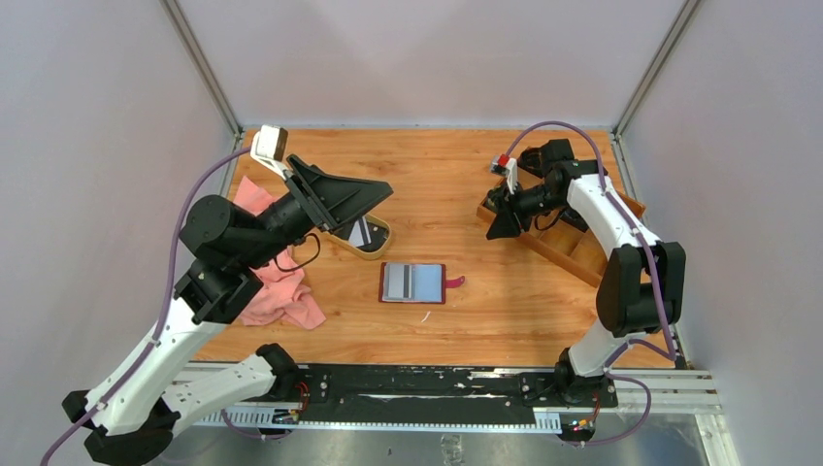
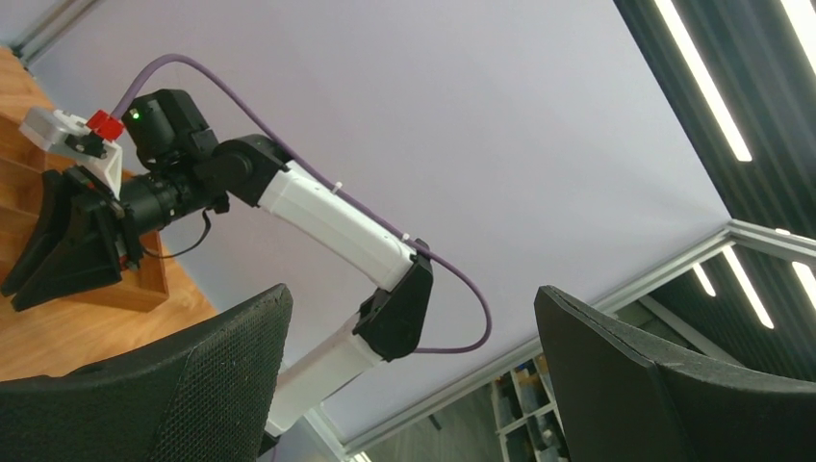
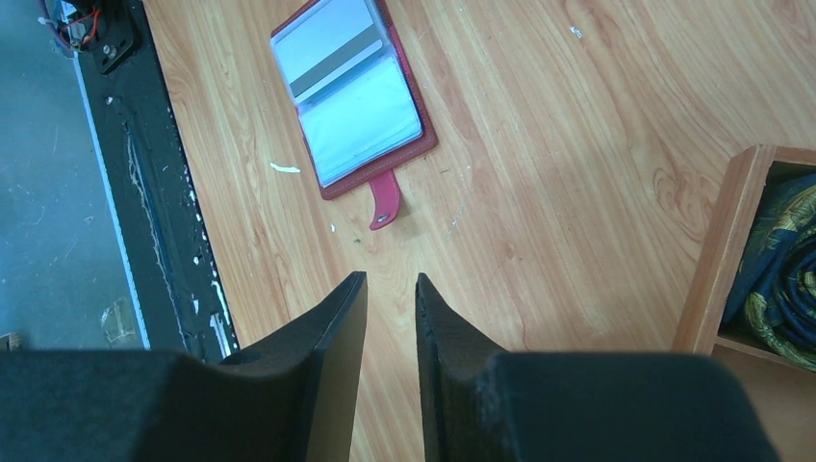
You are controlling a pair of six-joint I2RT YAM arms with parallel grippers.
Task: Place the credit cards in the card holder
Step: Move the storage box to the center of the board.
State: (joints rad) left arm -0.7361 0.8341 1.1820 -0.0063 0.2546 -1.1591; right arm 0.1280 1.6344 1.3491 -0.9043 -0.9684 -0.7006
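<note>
At the left side of the table [image 1: 466, 175] a pink cloth [image 1: 281, 286] is seen, lying partly under the left arm. The left end effector [image 2: 412, 294] is held above the table with its fingers spread wide apart, and nothing is gripped between them. Just beside it, at its near side, an oval tan dish [image 1: 375, 254] is placed, and the credit cards [image 1: 361, 231] are seen inside it, a pale one with a dark stripe on top. To the right and a little nearer, the card holder [image 1: 412, 282] is laid open and flat near the middle of the table, its red snap tab [image 3: 383, 200] pointing to the right. A pale card with a dark stripe is seen in one pocket. Further right and farther, the right end effector [image 3: 390, 281] is kept almost closed, with only a narrow gap and nothing inside. It is held just beside the left corner of the wooden tray [image 1: 568, 254], where a dark patterned cloth [image 3: 779, 250] is stored.
</note>
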